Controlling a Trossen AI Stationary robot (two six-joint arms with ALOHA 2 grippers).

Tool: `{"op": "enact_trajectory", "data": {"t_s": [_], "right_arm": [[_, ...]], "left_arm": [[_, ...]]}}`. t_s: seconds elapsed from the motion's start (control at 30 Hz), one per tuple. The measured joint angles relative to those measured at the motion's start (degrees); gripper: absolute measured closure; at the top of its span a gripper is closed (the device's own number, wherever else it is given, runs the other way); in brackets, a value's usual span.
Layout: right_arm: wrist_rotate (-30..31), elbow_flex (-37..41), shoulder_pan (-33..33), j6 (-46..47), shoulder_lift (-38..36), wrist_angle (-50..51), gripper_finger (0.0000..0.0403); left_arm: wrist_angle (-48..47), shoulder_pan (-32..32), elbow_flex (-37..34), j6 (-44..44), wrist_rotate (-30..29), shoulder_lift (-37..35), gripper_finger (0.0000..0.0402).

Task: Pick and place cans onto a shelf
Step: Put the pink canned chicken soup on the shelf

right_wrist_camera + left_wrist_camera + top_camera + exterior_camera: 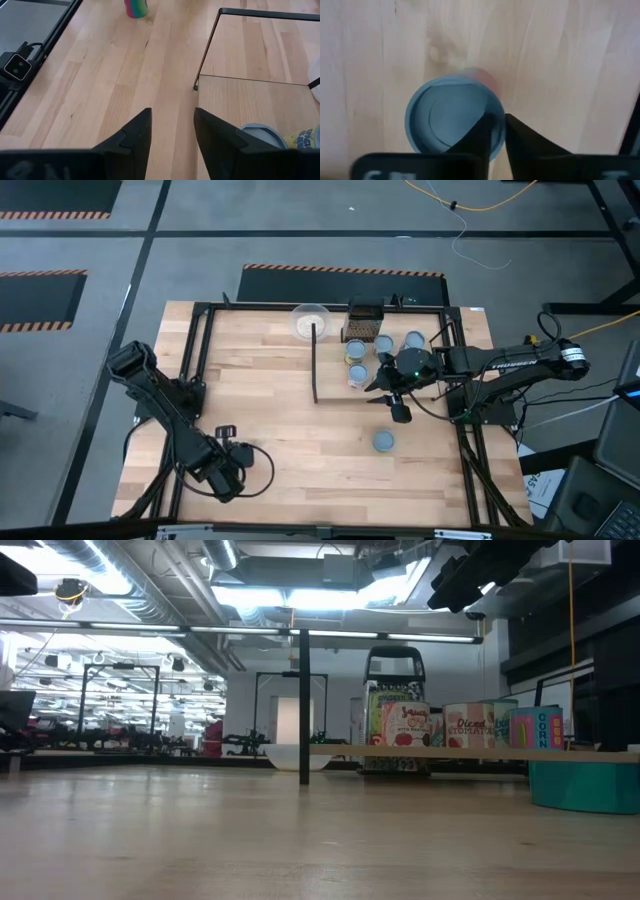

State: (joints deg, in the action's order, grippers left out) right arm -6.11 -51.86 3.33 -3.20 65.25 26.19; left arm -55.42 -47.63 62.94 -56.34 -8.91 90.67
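Note:
A can with a pale blue round top stands on the table under my left gripper, which is shut on it near the table's near left. In the high view the gripper hides this can; the right wrist view shows its rainbow side. Several cans stand on the shelf, which has a black bar along its left edge. One teal can stands alone on the table, near the right. My right gripper hangs open over the shelf's near edge, holding nothing. My left gripper pinches the can's rim between its two fingers: one finger lies over the top, inside the rim, and the other is outside the wall. The fingers come from above, pointing down. The can stands upright on the table.
A whitish bowl and a dark grater stand at the far edge by the shelf. A small camera sits at the table's near edge. Bare wood lies between the two arms.

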Motion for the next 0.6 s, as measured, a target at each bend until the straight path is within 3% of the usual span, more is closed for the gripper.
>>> {"op": "enact_trajectory", "data": {"t_s": [0.1, 0.23, 0.6], "right_arm": [[0.0, 0.0, 0.01, -0.02, 0.0, -0.02, 0.0251], [0.0, 0.0, 0.0, -0.02, 0.0, -0.01, 0.0251], [0.0, 0.0, 0.01, -0.02, 0.0, -0.02, 0.0251]], "left_arm": [[0.91, 0.77, 0.0, 0.0, -0.29, 0.0, 0.0392], [3.74, 2.18, -0.15, 2.47, -2.74, 0.0, 0.0393], [27.94, 13.23, -0.26, 26.69, -3.83, 0.13, 0.0399]]}}
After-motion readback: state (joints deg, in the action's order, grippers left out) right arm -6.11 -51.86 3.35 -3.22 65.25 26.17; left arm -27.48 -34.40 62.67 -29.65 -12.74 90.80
